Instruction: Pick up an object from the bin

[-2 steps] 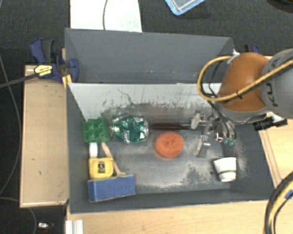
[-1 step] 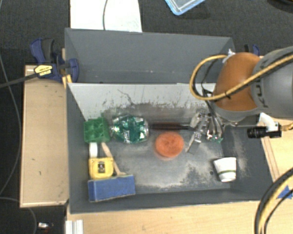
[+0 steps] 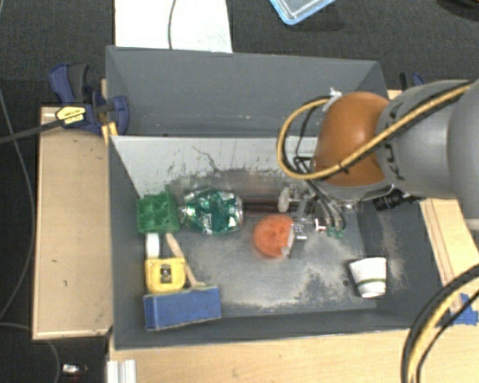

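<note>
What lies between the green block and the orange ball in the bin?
A crumpled green-and-clear packet lies between the green block and the orange ball, as the camera view shows.

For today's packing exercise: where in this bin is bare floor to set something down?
Bare floor lies at the front, between the blue sponge and the white cup, in front of the orange ball. The left is crowded: green block, green wrapper, yellow tape and sponge. The hand hangs at the ball's right.

bare bin floor (image 3: 291, 290) between orange ball (image 3: 270, 236) and white cup (image 3: 369, 277); blue sponge (image 3: 182, 306) blocks left corner.
</note>
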You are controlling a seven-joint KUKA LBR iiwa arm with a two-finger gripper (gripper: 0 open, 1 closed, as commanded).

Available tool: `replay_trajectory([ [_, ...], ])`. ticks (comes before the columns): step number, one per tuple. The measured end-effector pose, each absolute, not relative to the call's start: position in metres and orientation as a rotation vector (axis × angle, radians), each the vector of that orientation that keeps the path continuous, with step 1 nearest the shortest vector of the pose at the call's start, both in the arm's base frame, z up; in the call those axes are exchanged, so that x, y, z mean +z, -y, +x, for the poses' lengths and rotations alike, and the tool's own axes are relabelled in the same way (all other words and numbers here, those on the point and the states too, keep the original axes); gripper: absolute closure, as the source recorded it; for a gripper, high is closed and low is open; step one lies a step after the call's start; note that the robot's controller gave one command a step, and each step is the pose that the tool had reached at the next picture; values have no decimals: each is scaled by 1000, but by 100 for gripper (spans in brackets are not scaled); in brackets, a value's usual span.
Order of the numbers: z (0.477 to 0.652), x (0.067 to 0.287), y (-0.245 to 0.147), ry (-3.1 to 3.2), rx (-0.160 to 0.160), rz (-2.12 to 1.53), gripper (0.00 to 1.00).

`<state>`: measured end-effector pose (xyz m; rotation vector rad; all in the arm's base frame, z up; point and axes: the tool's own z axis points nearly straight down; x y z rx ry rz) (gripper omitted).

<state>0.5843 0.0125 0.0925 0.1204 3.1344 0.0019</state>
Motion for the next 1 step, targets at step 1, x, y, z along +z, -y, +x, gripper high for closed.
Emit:
replay_trajectory([
  [1,566,92,-28,-3113,1,369,0],
])
